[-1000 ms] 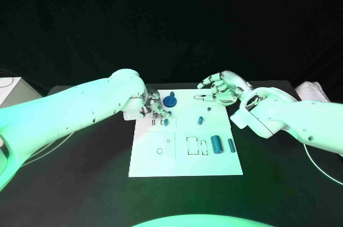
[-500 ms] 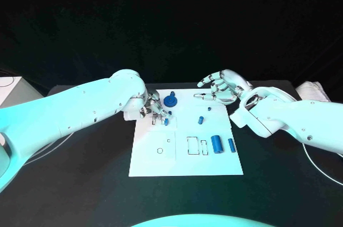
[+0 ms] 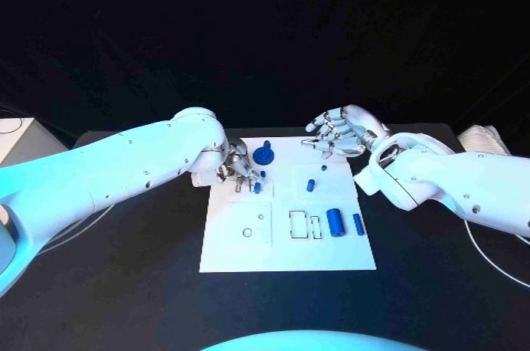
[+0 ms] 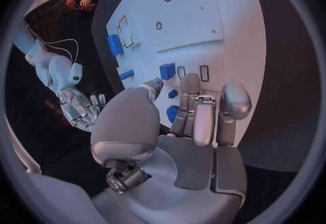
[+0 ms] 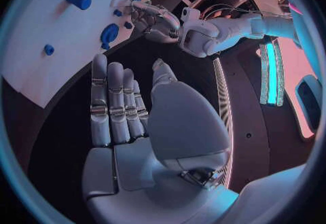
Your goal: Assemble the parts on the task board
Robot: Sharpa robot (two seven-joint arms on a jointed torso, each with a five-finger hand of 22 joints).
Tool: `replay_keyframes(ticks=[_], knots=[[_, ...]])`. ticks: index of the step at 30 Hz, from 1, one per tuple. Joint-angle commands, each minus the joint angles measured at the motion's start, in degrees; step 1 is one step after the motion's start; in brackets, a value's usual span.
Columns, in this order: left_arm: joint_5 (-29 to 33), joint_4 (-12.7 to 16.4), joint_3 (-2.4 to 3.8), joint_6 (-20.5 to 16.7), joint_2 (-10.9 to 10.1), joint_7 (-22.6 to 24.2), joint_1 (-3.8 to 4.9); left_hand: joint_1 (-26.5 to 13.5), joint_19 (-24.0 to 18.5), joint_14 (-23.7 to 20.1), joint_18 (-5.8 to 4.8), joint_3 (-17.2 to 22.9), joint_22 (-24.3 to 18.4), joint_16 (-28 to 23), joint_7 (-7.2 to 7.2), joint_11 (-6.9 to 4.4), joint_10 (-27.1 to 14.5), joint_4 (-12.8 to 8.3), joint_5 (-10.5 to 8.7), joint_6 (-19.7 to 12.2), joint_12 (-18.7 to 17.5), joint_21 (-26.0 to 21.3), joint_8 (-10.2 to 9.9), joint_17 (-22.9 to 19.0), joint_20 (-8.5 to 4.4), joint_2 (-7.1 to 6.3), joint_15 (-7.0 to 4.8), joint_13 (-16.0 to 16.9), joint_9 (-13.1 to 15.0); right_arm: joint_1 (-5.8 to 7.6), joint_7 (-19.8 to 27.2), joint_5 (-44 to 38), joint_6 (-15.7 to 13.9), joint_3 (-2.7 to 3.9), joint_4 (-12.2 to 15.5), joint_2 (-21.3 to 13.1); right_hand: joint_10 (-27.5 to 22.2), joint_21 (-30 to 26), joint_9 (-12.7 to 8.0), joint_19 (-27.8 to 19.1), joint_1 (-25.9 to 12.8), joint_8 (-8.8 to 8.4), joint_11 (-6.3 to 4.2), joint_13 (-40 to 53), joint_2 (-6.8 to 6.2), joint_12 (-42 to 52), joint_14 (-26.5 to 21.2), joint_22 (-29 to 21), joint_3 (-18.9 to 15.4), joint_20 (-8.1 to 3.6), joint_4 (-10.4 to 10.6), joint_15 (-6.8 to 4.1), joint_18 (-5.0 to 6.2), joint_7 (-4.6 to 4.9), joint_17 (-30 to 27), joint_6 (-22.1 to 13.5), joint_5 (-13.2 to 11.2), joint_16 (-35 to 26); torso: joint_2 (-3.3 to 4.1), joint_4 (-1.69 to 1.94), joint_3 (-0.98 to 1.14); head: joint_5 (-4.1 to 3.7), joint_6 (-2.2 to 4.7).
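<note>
Hovering over the board's (image 3: 237, 247) far left corner, the left hand (image 3: 234, 167) has its fingers curled down beside a small blue part (image 3: 257, 187) and a round blue knob (image 3: 264, 155); whether it grips anything I cannot tell. Over the far right corner the right hand (image 3: 340, 136) hovers, released, fingers apart and holding nothing. Nearer the robot, a blue cylinder (image 3: 334, 221) and a thin blue pin (image 3: 358, 224) lie on the board's right side, with another small piece (image 3: 310, 185) near the middle.
</note>
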Motion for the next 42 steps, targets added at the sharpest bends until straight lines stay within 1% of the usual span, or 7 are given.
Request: replay_keyframes(ticks=[1, 5, 9, 13, 25, 33, 42], knots=[[1.10, 0.25, 0.01, 1.34, 0.12, 0.32, 0.01, 0.77, 0.25, 0.46, -0.67, 0.34, 0.06, 0.22, -0.04, 0.01, -0.38, 0.00, 0.01, -0.31, 0.34, 0.28, 0.30, 2.63, -0.05, 0.08, -0.03, 0.04, 0.10, 0.01, 1.77, 1.59, 0.38, 0.03, -0.24, 0.18, 0.16, -3.54, -0.42, -1.02, 0.52, 0.55, 0.81, -5.59, -0.07, -3.75, -1.87, -3.85, 0.41, 0.52, 0.06, 0.82, 0.27, 0.52, -2.19, -0.37, -0.16, -4.10, -0.02, -0.05, 0.02, -0.03, -0.03], [1.64, 0.42, 0.00, 1.53, 0.09, 0.43, 0.01, 1.33, 0.23, 0.45, -0.68, 0.58, 0.11, 0.24, -0.06, -0.01, -0.44, -0.07, 0.00, -0.38, 0.43, 0.33, 0.39, 2.65, -0.04, -0.08, -0.05, 0.01, 0.23, 0.01, 2.36, 2.64, 0.38, 0.03, -0.57, 0.33, 0.83, -8.35, -1.57, -2.58, 1.20, 0.74, 1.74, -12.66, 0.02, -8.09, -4.62, -9.58, 0.75, 1.70, 0.04, 1.92, 0.28, 1.18, -6.78, -0.79, -0.16, -10.44, 0.01, -0.02, -0.01, -0.09, -0.06], [1.90, 0.58, 0.00, 1.58, 0.06, 0.52, 0.00, 2.38, 0.19, 0.48, -0.68, 1.12, 0.18, 0.31, -0.16, -0.09, -0.52, -0.13, 0.03, -0.40, 0.58, 0.41, 0.52, 2.76, -0.05, -0.17, -0.10, -0.07, 0.40, 0.00, 3.03, 3.82, 0.33, 0.02, -0.97, 0.51, 1.48, -13.04, -3.35, -4.44, 2.08, -0.26, 2.46, -19.45, 0.11, -11.67, -7.44, -16.20, 1.56, 3.14, -0.04, 3.37, 0.33, 1.78, -12.52, -0.76, -0.41, -17.64, 0.03, 0.02, -0.01, -0.11, -0.07], [2.07, 0.76, 0.00, 1.51, -0.01, 0.59, 0.01, 2.92, 0.20, 0.54, -0.70, 1.45, 0.27, 0.38, -0.27, -0.18, -0.52, -0.13, 0.03, -0.34, 0.65, 0.48, 0.54, 2.89, -0.06, -0.18, -0.16, -0.13, 0.46, -0.01, 3.46, 4.99, 0.18, 0.02, -1.44, 0.74, 1.92, -13.45, -4.34, -4.56, 2.35, -0.98, 2.82, -22.87, 0.04, -12.92, -6.93, -19.84, 2.39, 3.69, -0.05, 3.71, 0.31, 2.13, -15.43, -0.76, -0.68, -20.63, 0.04, 0.03, -0.02, -0.18, -0.16], [2.70, 1.16, 0.01, 1.51, -0.17, 0.66, 0.01, 4.79, 0.23, 0.65, -0.73, 2.81, 0.52, 0.51, -0.54, -0.44, -0.46, -0.24, 0.05, -0.07, 0.80, 0.67, 0.49, 3.10, -0.17, -0.02, -0.38, -0.37, 0.56, -0.04, 3.52, 6.14, 0.13, 0.01, -2.09, 1.06, 2.01, -13.44, -4.72, -4.47, 2.34, -1.25, 2.94, -24.14, -0.06, -13.23, -6.60, -21.25, 2.74, 3.77, -0.06, 3.81, 0.31, 2.26, -16.42, -0.80, -0.57, -21.54, 0.02, 0.02, -0.04, -0.17, -0.28], [3.15, 1.20, 0.01, 1.24, -0.27, 0.78, 0.01, 7.58, 0.17, 0.67, -0.74, 6.33, 0.65, 0.52, -0.82, -0.73, -0.43, -0.59, -0.18, 0.17, 0.78, 0.83, 0.30, 3.13, -0.38, 0.18, -0.64, -0.88, 0.68, -0.07, 3.34, 6.22, 0.25, 0.00, -2.32, 1.17, 1.96, -13.46, -4.89, -4.52, 2.23, -1.38, 3.04, -24.69, -0.12, -13.36, -6.56, -21.88, 2.85, 3.84, -0.04, 3.89, 0.29, 2.37, -16.84, -0.86, -0.55, -21.96, 0.04, 0.01, -0.01, -0.17, -0.32], [3.39, 1.24, 0.01, 2.04, -0.29, 0.82, 0.01, 9.30, 0.16, 0.82, -0.76, 10.19, 0.77, 0.65, -1.16, -1.02, -0.16, -1.52, -0.15, 0.57, 0.76, 0.95, 0.36, 3.39, -0.55, -0.59, -0.88, -1.36, 0.97, -0.16, 3.22, 6.35, 0.50, 0.00, -2.55, 1.39, 1.89, -13.47, -5.04, -4.60, 2.09, -1.50, 3.14, -25.17, -0.16, -13.46, -6.54, -22.46, 2.95, 3.91, -0.02, 3.98, 0.29, 2.48, -17.21, -0.92, -0.54, -22.33, 0.02, 0.04, 0.03, -0.11, -0.55]])
